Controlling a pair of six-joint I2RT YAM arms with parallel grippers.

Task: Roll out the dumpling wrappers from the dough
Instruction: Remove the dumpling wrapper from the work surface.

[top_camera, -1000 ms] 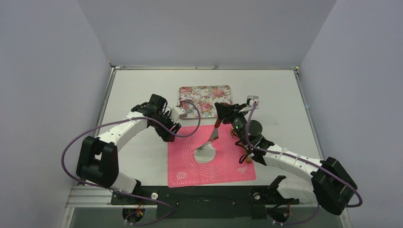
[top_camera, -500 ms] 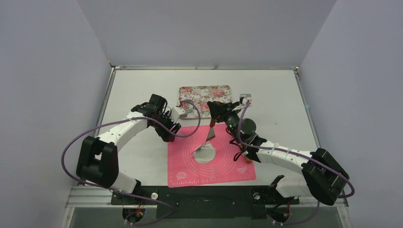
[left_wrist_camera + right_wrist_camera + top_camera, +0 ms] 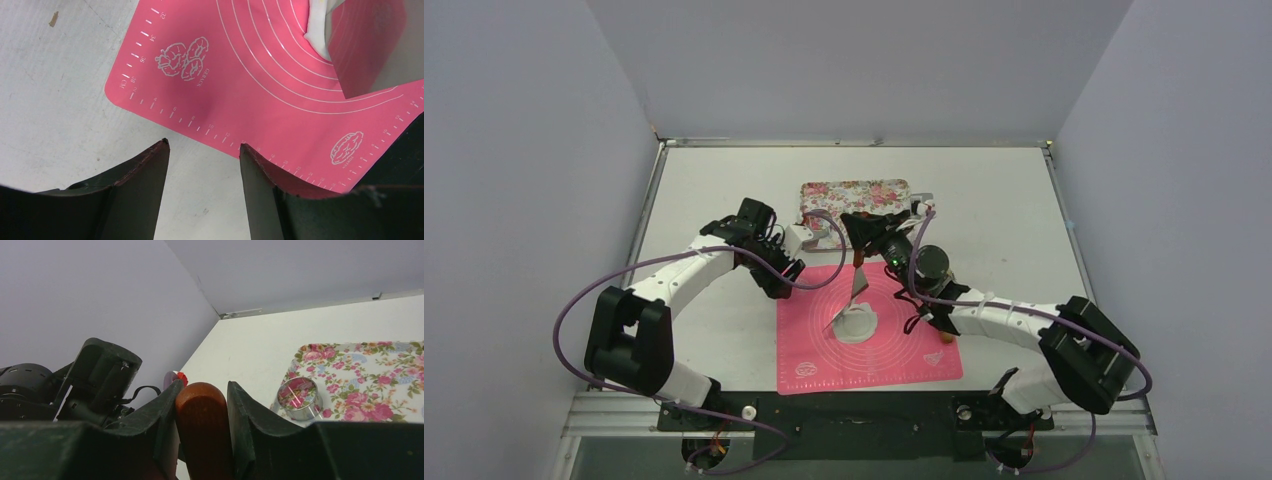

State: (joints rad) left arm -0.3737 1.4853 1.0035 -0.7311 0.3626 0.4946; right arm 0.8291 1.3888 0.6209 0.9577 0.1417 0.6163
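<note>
The dough [image 3: 857,326] is a flattened white patch in the middle of the pink mat [image 3: 814,345]. A metal spatula blade [image 3: 859,288] stands steeply, its lower edge at the dough's far-left rim. My right gripper [image 3: 861,232] is shut on the spatula's brown wooden handle [image 3: 202,420], which fills the space between the fingers [image 3: 165,410]. My left gripper [image 3: 202,147] is open and empty, over the table just off the mat's [image 3: 250,75] edge. In the left wrist view, the dough's edge [image 3: 315,25] and the shiny blade [image 3: 370,45] show at the top right. No cut dumpling wrappers are in view.
A floral tray [image 3: 829,192] lies beyond the mat, with a metal ring cutter [image 3: 299,399] at its near edge. An orange-brown object [image 3: 946,336] lies by the mat's right edge under my right forearm. Grey walls close in the table on three sides.
My right gripper has swung left and toward the tray with the spatula. The blade stands steeper and its lower edge has slid to the dough's left rim. The left arm is still.
</note>
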